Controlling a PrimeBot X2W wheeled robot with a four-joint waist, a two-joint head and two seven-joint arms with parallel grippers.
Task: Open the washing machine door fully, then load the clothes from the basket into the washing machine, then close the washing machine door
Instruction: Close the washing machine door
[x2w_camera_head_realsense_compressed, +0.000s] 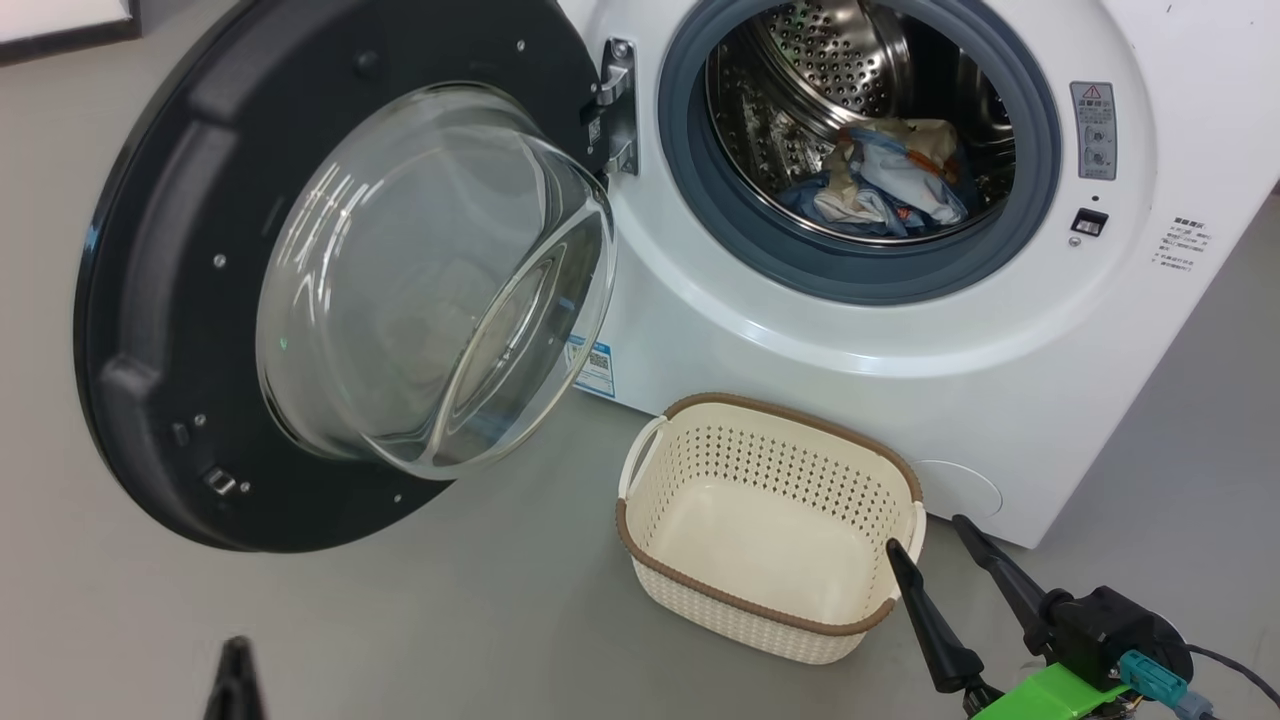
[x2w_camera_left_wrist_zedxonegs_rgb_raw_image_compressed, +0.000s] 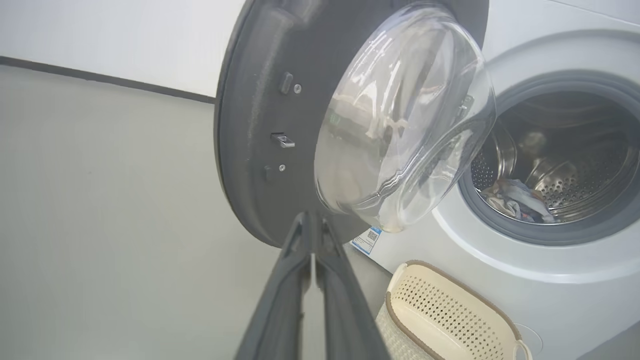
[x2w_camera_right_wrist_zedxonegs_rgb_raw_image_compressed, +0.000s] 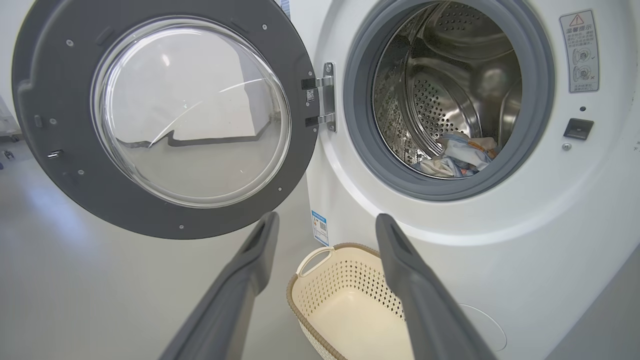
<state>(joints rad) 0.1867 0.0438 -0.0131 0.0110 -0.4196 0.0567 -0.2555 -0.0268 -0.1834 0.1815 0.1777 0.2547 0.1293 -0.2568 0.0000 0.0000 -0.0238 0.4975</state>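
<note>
Grey floor (x2w_camera_head_realsense_compressed: 450, 620) all round; by my read we're on the last bit, shutting the washing machine door (x2w_camera_head_realsense_compressed: 150, 300). The clothes (x2w_camera_head_realsense_compressed: 880, 180) already lie in the drum (x2w_camera_head_realsense_compressed: 850, 70) of the washing machine (x2w_camera_head_realsense_compressed: 900, 340), up and beyond the right jaws; the basket (x2w_camera_head_realsense_compressed: 700, 415) sits empty on the floor, beyond and below those jaws, which are spread wide and hold nothing. The left jaws are drawn together to a thin slit, nothing pinched, tips just short of the door's lower rim; the door hangs swung wide on its hinge (x2w_camera_head_realsense_compressed: 618, 100), glass bowl (x2w_camera_head_realsense_compressed: 430, 280) facing us.

My take on doing it well: use the closed left jaws as a blunt pusher; get them round to the door's outer face on the latch hook (x2w_camera_left_wrist_zedxonegs_rgb_raw_image_compressed: 282, 141) side, far from the hinge, so a light shove swings it; follow the arc rather than poking straight; keep off the glass; move the right jaws out of the sweep first; check no cloth drapes over the gasket (x2w_camera_head_realsense_compressed: 690, 230); finish with a firm press till it latches.
</note>
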